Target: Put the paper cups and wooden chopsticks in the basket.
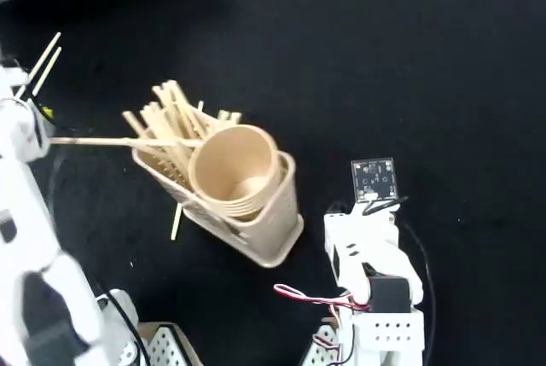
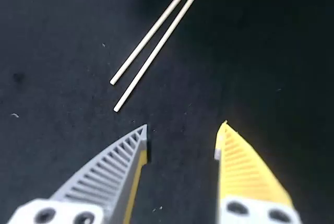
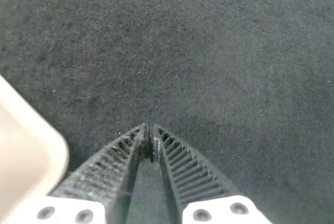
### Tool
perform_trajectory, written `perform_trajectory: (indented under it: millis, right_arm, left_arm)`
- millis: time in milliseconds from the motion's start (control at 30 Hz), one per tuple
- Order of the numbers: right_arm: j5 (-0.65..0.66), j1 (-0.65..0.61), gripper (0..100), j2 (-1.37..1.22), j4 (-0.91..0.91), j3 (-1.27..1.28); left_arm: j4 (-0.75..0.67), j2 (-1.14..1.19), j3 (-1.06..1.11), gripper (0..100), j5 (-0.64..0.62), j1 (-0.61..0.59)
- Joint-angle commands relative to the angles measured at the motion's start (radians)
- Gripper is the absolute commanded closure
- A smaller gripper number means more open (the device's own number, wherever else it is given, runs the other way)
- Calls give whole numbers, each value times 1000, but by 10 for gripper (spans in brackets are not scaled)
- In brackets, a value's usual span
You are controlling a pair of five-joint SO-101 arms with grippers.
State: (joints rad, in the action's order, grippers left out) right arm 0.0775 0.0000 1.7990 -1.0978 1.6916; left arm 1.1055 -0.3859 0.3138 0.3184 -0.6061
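The left gripper (image 2: 185, 126), one grey finger and one yellow, hangs with its jaws about half open and nothing between them, well above the black cloth-covered table (image 1: 384, 67). Beyond its tips lie two loose wooden chopsticks (image 2: 156, 41), side by side on the cloth and well apart from the container. The right gripper (image 3: 150, 128), with black ribbed fingers, has its jaws pressed together on nothing, low over the cloth and near a corner of the beige plastic basket (image 3: 26, 151).

From above, the basket (image 1: 264, 229) sits at mid-table and holds a stack of tan paper cups (image 1: 235, 170), mouth up, and beside them a bundle of wooden chopsticks (image 1: 171, 119) leaning out over its rim. A single long chopstick (image 1: 119, 141) lies across that rim, its free end pointing toward the white left arm (image 1: 26, 212); whether it touches the arm cannot be told. A short stick (image 1: 177, 221) shows on the cloth against the basket's side. The two loose chopsticks (image 1: 43, 63) lie near the table's edge, by the left arm. The white right arm (image 1: 375, 272) stands just beside the basket.
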Motion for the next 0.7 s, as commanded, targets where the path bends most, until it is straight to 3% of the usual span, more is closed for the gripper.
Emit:
perform_trajectory:
  millis: [0,133,300,467,667]
  right_arm:
    - [0,-8,984,50,-3,-5]
    - [0,-9,984,50,-3,-5]
    - [0,-9,984,50,-3,-5]
    - [0,-9,984,50,-3,-5]
    - [0,-9,984,50,-3,-5]
  left_arm:
    - [32,126,-120,787,26,-5]
    - [92,94,-156,787,23,53]
    - [186,-94,-151,787,8,217]
    - [262,-307,-150,783,-43,257]
    - [442,-302,-104,784,124,243]
